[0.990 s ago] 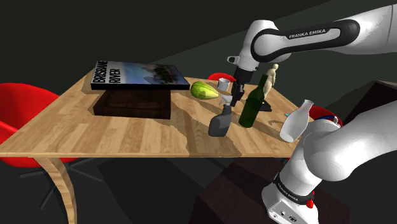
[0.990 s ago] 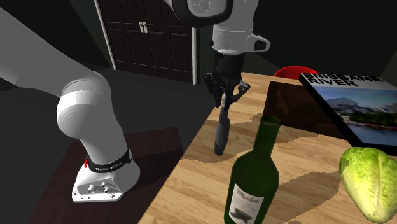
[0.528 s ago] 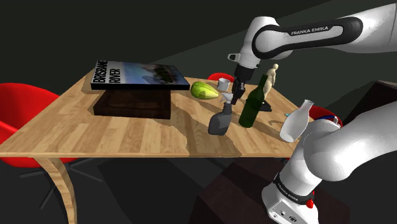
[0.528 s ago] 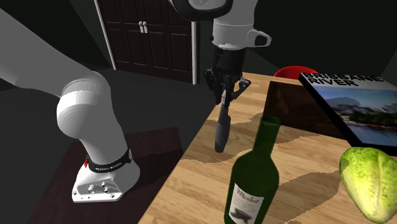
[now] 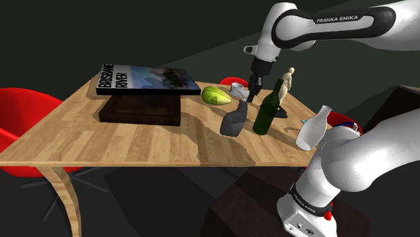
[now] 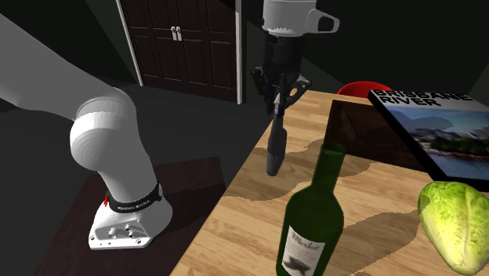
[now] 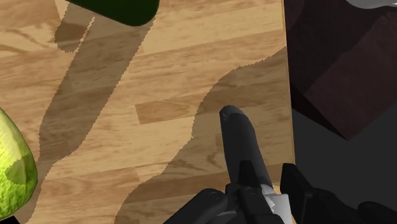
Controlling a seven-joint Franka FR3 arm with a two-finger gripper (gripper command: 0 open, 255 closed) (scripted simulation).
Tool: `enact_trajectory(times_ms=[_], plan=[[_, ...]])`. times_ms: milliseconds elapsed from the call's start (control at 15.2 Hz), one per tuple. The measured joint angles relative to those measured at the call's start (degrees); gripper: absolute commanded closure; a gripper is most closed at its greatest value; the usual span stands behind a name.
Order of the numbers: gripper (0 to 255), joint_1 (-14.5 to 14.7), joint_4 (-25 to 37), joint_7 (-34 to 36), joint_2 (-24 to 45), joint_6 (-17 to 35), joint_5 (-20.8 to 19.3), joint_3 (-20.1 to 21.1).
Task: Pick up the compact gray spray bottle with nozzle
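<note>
Your claw (image 7: 257, 198) is clenched on the nozzle end of the gray spray bottle (image 7: 238, 143), with a black finger pressed against each side. The bottle hangs straight out from the claw, its body pointing down at the wooden table (image 7: 159, 95), close to the table edge that faces the stand. In the shoulder view the bottle leans under the claw with its base low over the wood; you cannot tell from there whether it touches. Just beside it stands the green wine bottle (image 5: 266, 111). A little farther lies a green lettuce (image 5: 215, 95), with a white cup (image 5: 237, 87) near it. Beyond those, a book (image 5: 145, 79) rests on a dark box (image 5: 141, 108). Farthest off, a red chair (image 5: 20, 111) sits at the table's far corner.
</note>
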Motion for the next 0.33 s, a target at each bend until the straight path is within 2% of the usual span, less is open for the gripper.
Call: enact_trajectory(times_ms=[330], plan=[[255, 0.13, 3.55, 0.08, -0.15, -3.69, 0.25, 0.36]])
